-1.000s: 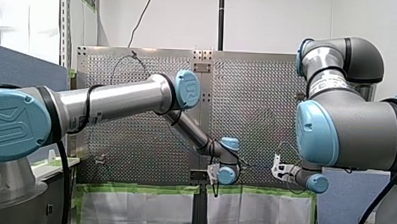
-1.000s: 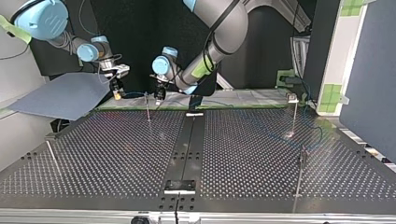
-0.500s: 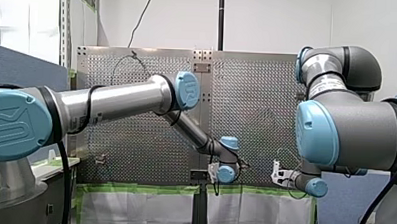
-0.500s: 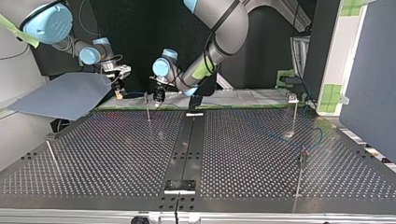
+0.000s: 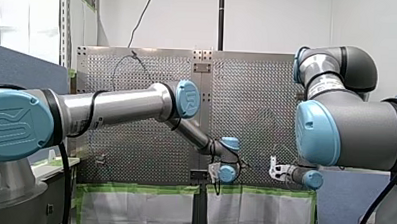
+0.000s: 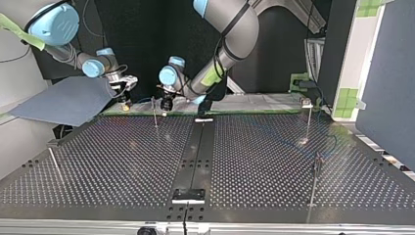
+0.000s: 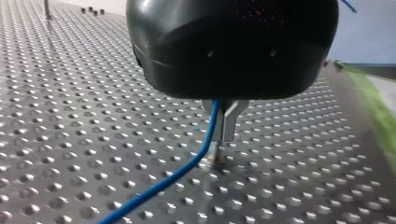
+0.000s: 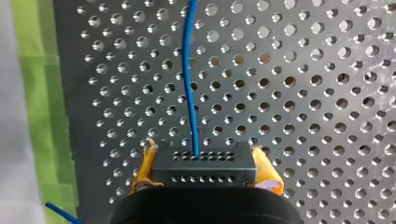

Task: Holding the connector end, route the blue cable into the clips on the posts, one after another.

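In the right wrist view my right gripper (image 8: 204,170) is shut with its yellow pads (image 8: 145,164) on the black connector block (image 8: 203,164). The blue cable (image 8: 187,74) runs straight out of the block over the perforated table. In the left wrist view my left gripper (image 7: 223,126) has its metal fingers shut on the blue cable (image 7: 187,170), which trails off low over the holes. In the top view my right gripper (image 6: 125,101) and my left gripper (image 6: 166,104) hang on either side of a thin post (image 6: 154,113) near the far edge.
Three more posts stand in the top view: at the right rear (image 6: 308,120), at the right front (image 6: 314,182) and at the left front (image 6: 54,164). A grey sheet (image 6: 63,100) leans at the far left. Green tape (image 8: 32,93) lines the table's edge.
In the top view my right gripper has dropped lower and drifted a little toward the post. My left gripper has sunk slightly beside the post. Both grips are unchanged.
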Controlling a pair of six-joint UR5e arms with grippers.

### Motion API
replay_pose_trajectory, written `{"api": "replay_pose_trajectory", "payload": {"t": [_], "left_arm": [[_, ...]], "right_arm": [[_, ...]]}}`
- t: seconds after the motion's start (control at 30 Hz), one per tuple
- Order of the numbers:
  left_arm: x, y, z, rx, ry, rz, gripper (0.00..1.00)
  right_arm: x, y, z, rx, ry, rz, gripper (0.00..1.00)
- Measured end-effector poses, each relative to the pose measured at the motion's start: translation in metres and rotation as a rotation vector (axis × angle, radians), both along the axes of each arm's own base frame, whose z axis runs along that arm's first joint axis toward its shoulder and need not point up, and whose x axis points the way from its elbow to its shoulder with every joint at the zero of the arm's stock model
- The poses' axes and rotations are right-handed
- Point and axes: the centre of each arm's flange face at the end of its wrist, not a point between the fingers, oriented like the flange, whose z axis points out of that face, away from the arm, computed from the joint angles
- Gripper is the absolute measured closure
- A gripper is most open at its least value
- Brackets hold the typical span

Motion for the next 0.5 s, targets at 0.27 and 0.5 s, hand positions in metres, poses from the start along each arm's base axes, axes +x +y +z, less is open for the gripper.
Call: {"api": "replay_pose_trajectory", "payload": {"t": [0.27,0.5], "left_arm": [[0.02,-0.003,0.024,-0.031,-0.033,0.015,1.0],[0.021,-0.001,0.025,-0.027,-0.03,0.02,1.0]], "right_arm": [[0.005,-0.016,0.01,-0.011,-0.015,0.003,1.0],[0.01,-0.025,0.018,-0.027,-0.019,0.016,1.0]]}}
